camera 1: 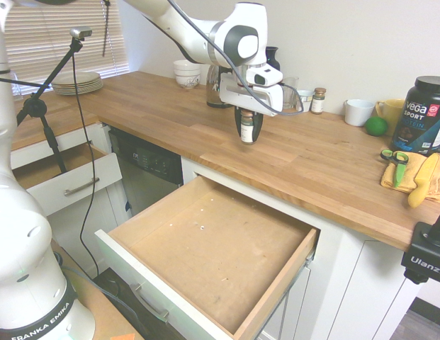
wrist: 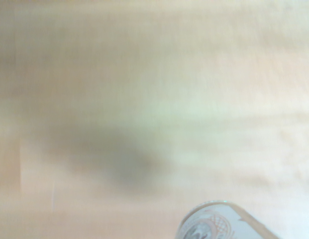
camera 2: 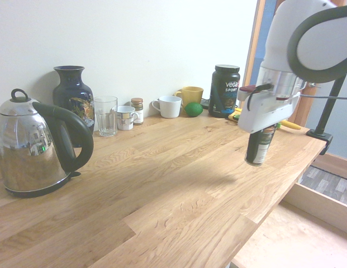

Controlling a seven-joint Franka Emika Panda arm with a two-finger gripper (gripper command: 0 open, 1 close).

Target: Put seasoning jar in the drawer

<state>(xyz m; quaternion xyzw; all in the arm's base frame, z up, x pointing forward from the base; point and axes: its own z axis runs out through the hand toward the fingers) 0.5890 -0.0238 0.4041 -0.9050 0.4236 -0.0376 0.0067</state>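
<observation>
In the second exterior view, the kettle (camera 2: 33,151) stands on the tabletop (camera 2: 156,184) at far left, before the vase (camera 2: 74,97), with the drinking glass (camera 2: 107,117) just right of the vase.

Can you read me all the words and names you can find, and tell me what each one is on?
"vega SPORT": on the dark tub.
"PROTEIN": under that, on the same tub, small and a bit blurry.
"FRANKA EMIKA": on the robot arm's base.
"Ulanzi": on the black clamp.
Too small or blurred to read: the labels on the held seasoning jar and the jar by the wall.
</observation>
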